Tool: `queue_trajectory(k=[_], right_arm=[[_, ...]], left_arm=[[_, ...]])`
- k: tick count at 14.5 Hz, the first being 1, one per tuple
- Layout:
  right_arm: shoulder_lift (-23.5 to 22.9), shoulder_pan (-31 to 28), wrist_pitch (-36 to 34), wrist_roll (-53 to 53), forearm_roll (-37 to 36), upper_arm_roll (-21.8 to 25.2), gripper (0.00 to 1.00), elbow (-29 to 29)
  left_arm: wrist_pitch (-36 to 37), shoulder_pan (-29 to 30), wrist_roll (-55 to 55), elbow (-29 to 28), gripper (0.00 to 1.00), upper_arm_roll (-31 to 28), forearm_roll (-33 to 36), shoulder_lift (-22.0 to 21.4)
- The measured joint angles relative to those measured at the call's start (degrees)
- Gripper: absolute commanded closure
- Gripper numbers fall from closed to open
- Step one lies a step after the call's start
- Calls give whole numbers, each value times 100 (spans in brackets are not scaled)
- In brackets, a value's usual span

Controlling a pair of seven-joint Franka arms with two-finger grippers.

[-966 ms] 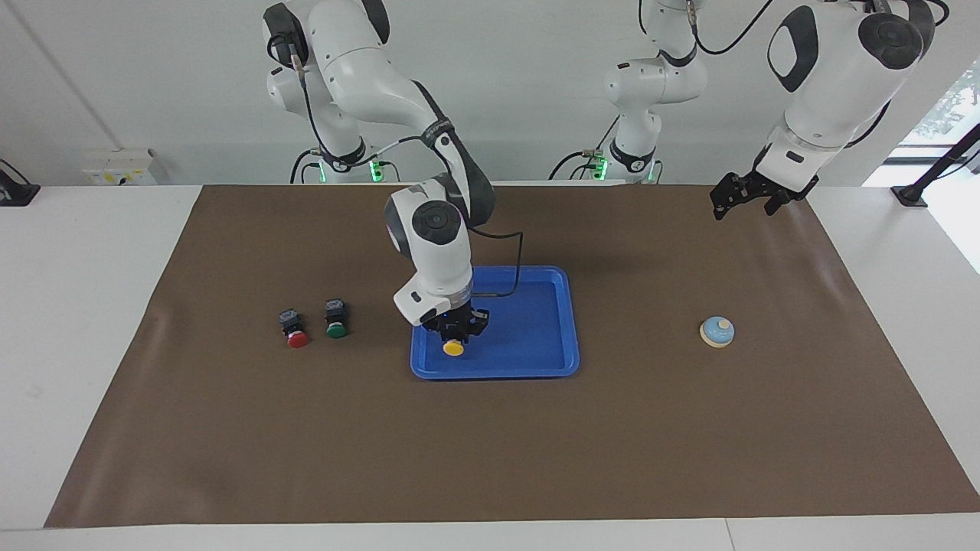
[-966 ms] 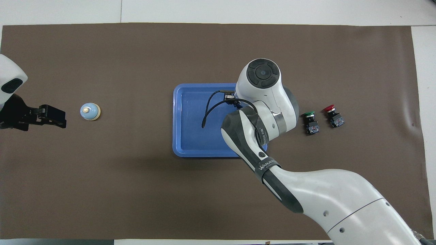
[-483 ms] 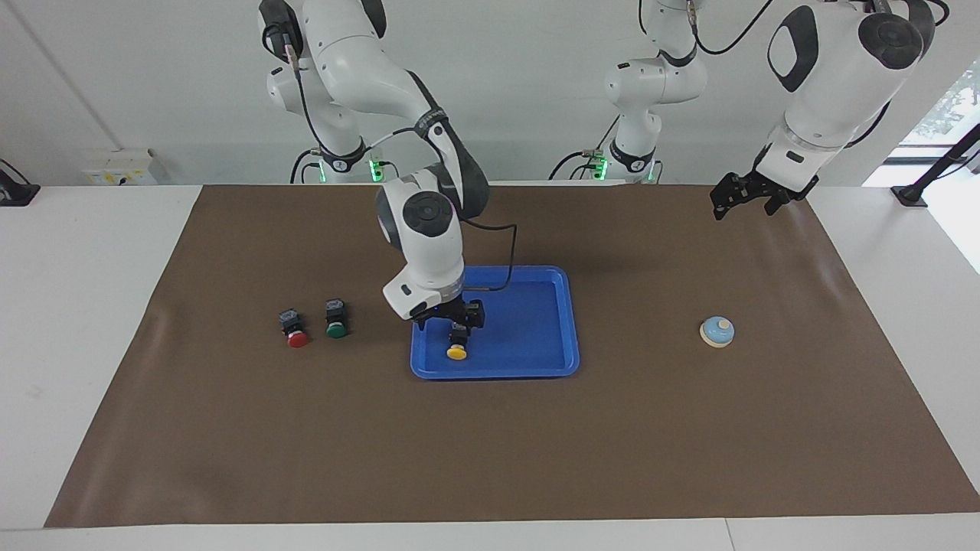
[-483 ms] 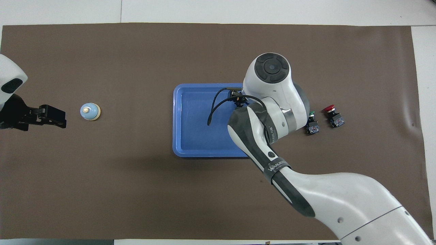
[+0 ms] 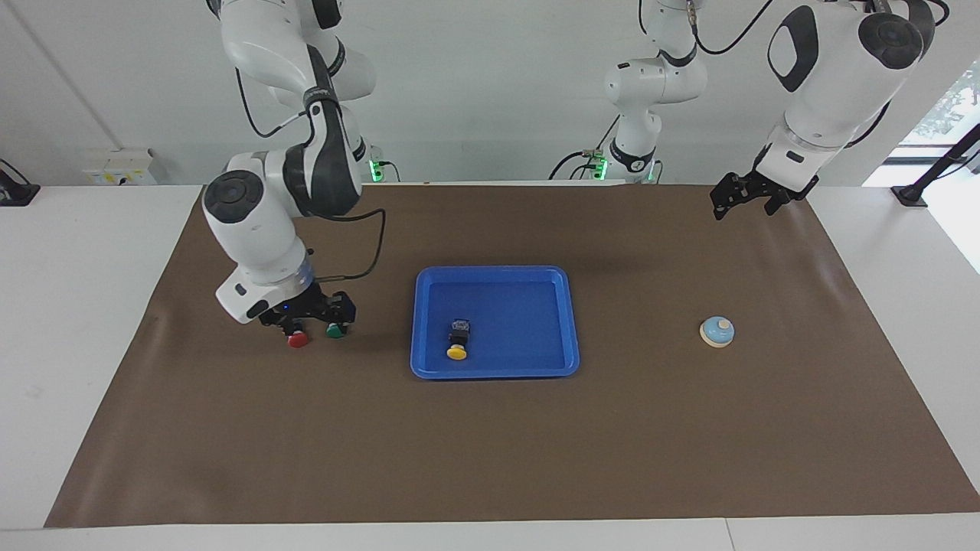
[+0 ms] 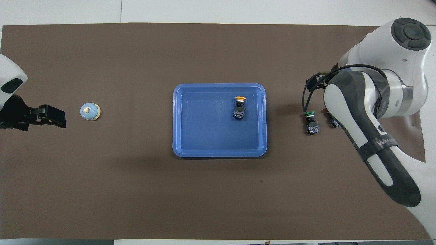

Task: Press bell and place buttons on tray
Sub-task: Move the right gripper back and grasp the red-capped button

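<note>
The blue tray (image 5: 528, 321) lies mid-table, also in the overhead view (image 6: 204, 136). The yellow button (image 5: 458, 342) lies on its side in the tray, toward the right arm's end (image 6: 239, 107). The red button (image 5: 298, 340) and green button (image 5: 334, 330) stand on the mat beside the tray; overhead the green one (image 6: 310, 120) shows and the red one (image 6: 333, 123) is mostly under the arm. My right gripper (image 5: 312, 315) is open, empty, raised, still moving toward these two. The bell (image 5: 717, 331) sits toward the left arm's end (image 6: 90, 111). My left gripper (image 5: 736, 197) (image 6: 51, 115) waits raised, beside the bell overhead.
A brown mat (image 5: 490, 444) covers the table, with white table edge around it. Black cable loops from the right wrist (image 5: 367, 252). Nothing else stands on the mat.
My right gripper let go of the yellow button in the tray, rose and swung over to the red and green buttons. The left arm has not moved.
</note>
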State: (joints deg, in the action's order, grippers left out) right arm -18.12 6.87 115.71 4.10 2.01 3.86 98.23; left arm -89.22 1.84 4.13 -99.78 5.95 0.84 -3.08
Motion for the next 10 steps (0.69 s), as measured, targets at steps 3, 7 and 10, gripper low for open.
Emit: queue_trajectory(k=[3, 7, 10], right_arm=[[67, -528, 612, 1707, 0, 3, 0, 667], [299, -502, 1022, 1953, 0, -53, 0, 1373], [415, -488, 1308, 2062, 0, -66, 0, 1852]], left_arm=[[0, 0, 0, 0, 0, 0, 0, 0], [0, 0, 0, 0, 0, 0, 0, 0], [0, 0, 0, 0, 0, 0, 0, 0]])
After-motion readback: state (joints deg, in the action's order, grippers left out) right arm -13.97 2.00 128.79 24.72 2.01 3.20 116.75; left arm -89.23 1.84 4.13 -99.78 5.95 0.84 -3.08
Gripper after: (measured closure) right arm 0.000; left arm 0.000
